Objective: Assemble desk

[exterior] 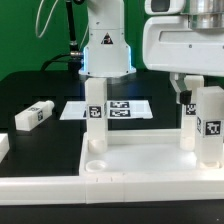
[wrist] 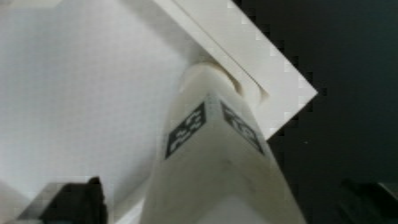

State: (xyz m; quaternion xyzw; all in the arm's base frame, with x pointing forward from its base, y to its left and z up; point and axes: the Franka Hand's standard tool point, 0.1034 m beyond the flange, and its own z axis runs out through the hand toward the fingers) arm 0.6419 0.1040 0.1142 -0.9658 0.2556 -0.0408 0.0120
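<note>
The white rimmed tabletop [exterior: 150, 165] lies at the front of the exterior view. One tagged white leg [exterior: 95, 120] stands at its left end, above an empty round socket [exterior: 95, 159]. Two more legs stand at its right end, one further back [exterior: 190, 125] and one nearer [exterior: 211, 125]. My gripper [exterior: 203, 93] hangs over the nearer right leg. In the wrist view that leg [wrist: 214, 150] stands upright at a corner of the tabletop [wrist: 89, 90], between my fingers [wrist: 71, 200]. A gap shows between finger and leg. The gripper [wrist: 217, 205] is open around it.
A loose tagged leg [exterior: 33, 116] lies on the black table at the exterior view's left, with another white piece [exterior: 3, 147] at the left edge. The marker board [exterior: 110, 108] lies behind the tabletop. The robot base [exterior: 103, 50] stands at the back.
</note>
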